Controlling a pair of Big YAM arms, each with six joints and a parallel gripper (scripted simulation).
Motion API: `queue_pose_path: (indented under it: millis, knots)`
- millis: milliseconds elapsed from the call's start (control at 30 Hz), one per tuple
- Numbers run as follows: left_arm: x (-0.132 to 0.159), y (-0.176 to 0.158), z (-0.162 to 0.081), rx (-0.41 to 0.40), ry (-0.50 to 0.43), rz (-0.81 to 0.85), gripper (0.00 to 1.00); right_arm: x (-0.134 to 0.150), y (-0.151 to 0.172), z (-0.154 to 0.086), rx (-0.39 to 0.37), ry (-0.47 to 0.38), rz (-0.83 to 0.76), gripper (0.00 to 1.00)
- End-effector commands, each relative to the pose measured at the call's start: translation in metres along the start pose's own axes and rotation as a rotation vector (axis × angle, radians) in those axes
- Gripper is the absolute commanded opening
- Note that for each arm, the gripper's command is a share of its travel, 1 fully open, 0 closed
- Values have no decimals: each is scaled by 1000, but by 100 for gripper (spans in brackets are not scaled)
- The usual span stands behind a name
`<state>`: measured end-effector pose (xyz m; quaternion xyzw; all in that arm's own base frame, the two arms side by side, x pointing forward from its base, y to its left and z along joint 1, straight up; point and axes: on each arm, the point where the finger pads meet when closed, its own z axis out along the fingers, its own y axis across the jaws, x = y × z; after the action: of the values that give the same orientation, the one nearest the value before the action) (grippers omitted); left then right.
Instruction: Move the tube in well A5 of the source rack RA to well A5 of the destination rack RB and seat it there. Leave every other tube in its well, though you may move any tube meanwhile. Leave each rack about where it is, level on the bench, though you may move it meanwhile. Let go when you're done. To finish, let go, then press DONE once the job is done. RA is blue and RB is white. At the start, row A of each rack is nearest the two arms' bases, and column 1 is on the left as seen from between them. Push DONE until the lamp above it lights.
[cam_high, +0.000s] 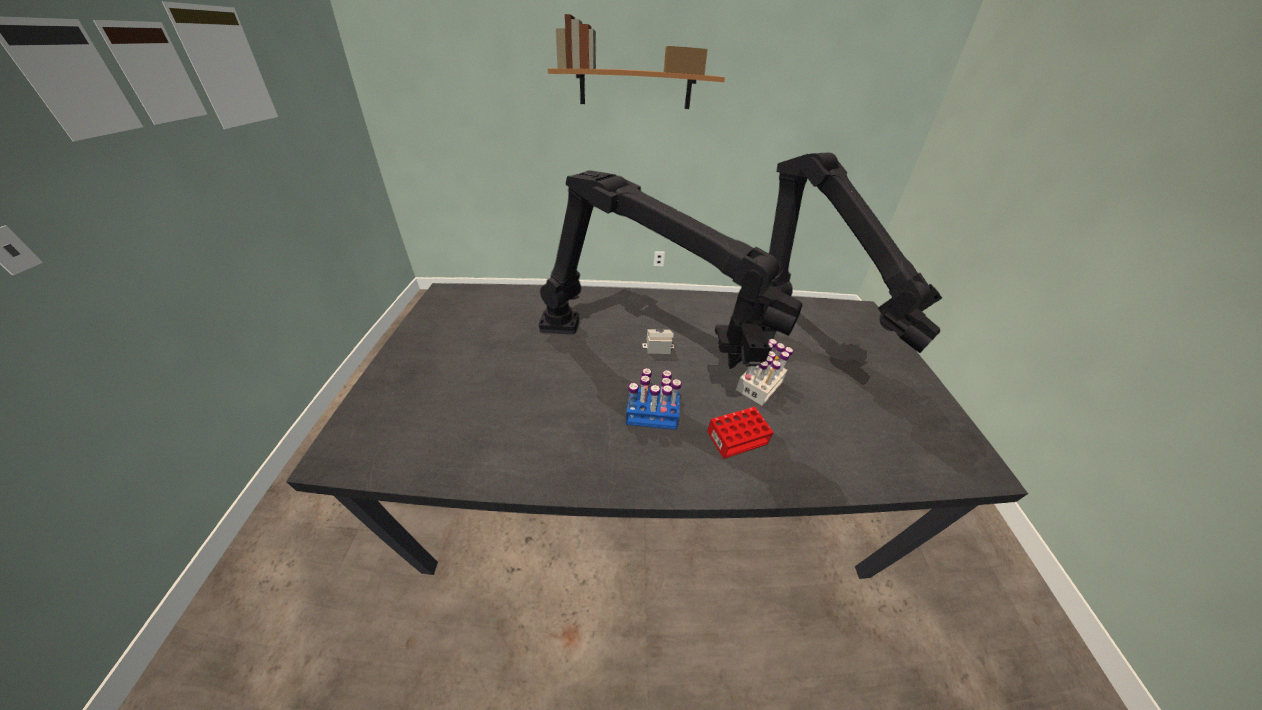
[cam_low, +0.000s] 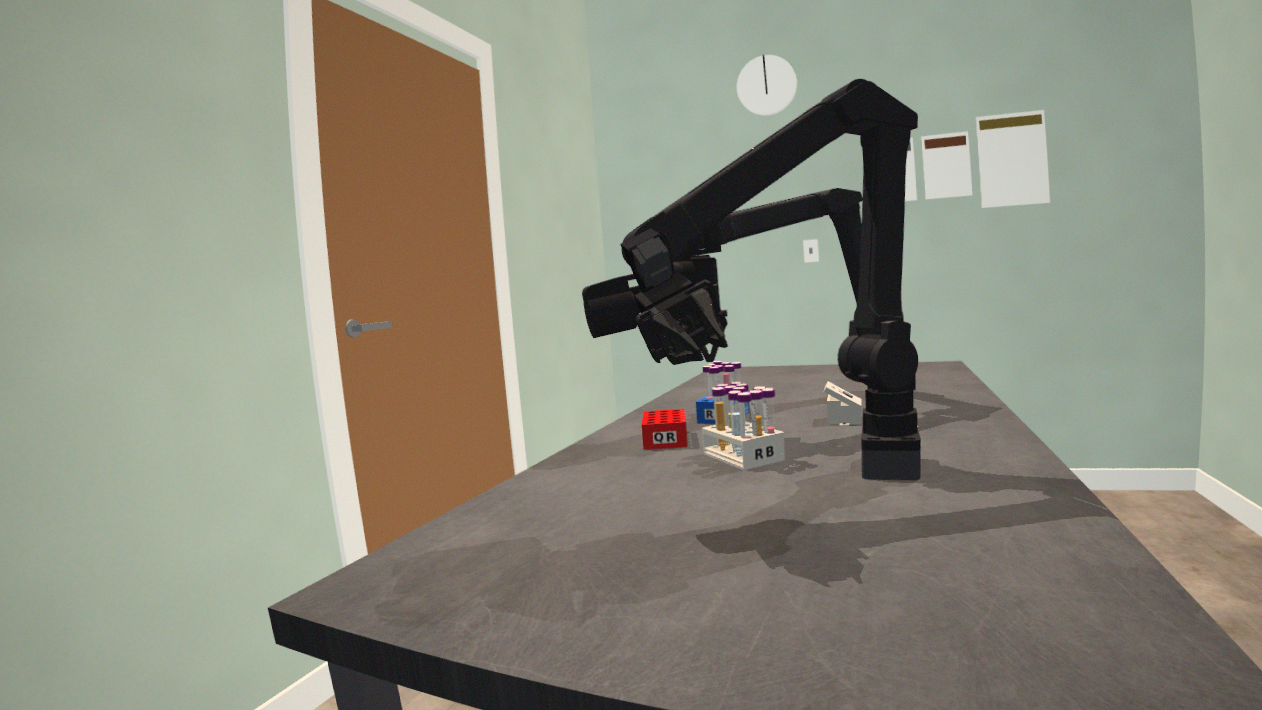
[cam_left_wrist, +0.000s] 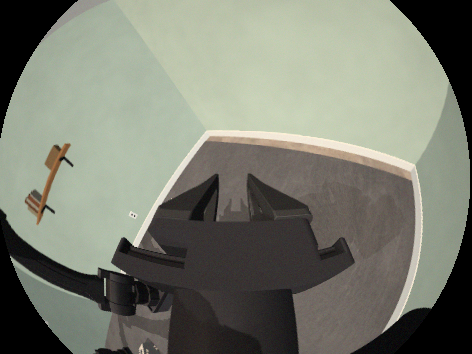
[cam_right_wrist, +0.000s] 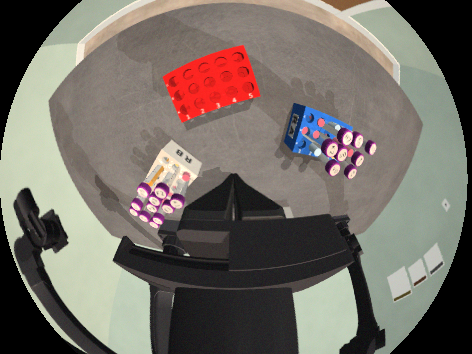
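The blue rack RA (cam_high: 657, 409) stands near the middle of the table with several purple-capped tubes; it also shows in the right wrist view (cam_right_wrist: 314, 135). The white rack RB (cam_high: 763, 381) stands to its right, turned at an angle, also with several tubes (cam_right_wrist: 160, 197). Some of the wells can be told apart in the right wrist view. My right gripper (cam_high: 736, 355) (cam_right_wrist: 233, 179) hangs above the gap between RA and RB, shut and empty. My left gripper (cam_high: 917, 331) is raised off to the side and faces the wall; its fingers stand slightly apart with nothing between them.
An empty red rack QR (cam_high: 740, 430) lies in front of RB, and also shows in the right wrist view (cam_right_wrist: 212, 83). The small white DONE box (cam_high: 659, 340) sits behind RA, between the arm bases. In the exterior view the two arms overlap above the racks.
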<state>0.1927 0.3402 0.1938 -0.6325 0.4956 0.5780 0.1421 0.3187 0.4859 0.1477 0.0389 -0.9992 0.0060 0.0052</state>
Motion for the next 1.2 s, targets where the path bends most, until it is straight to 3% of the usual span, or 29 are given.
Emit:
queue_pose_path:
  millis: [0, 67, 100, 733, 800, 833, 1167]
  knots:
    - [-12, -4, -3, 8, -3, -29, 30, -8, 8, -41, -69, -57, 12, 0]
    - [-12, -4, -3, 8, -3, -29, 30, -8, 8, -41, -69, -57, 12, 0]
    - [-12, -4, -3, 8, -3, -29, 30, -8, -7, -25, -45, -40, 3, 0]
    - [-12, -4, -3, 8, -3, -29, 30, -24, -73, -23, -42, -40, 3, 0]
    - [-12, -4, -3, 8, -3, -29, 30, -24, -73, -23, -42, -40, 3, 0]
    - [-12, -4, -3, 8, -3, -29, 30, -27, -53, -46, -79, -76, -20, 0]
    - [-12, -4, -3, 8, -3, -29, 30, -32, -59, -46, -79, -75, -2, 0]
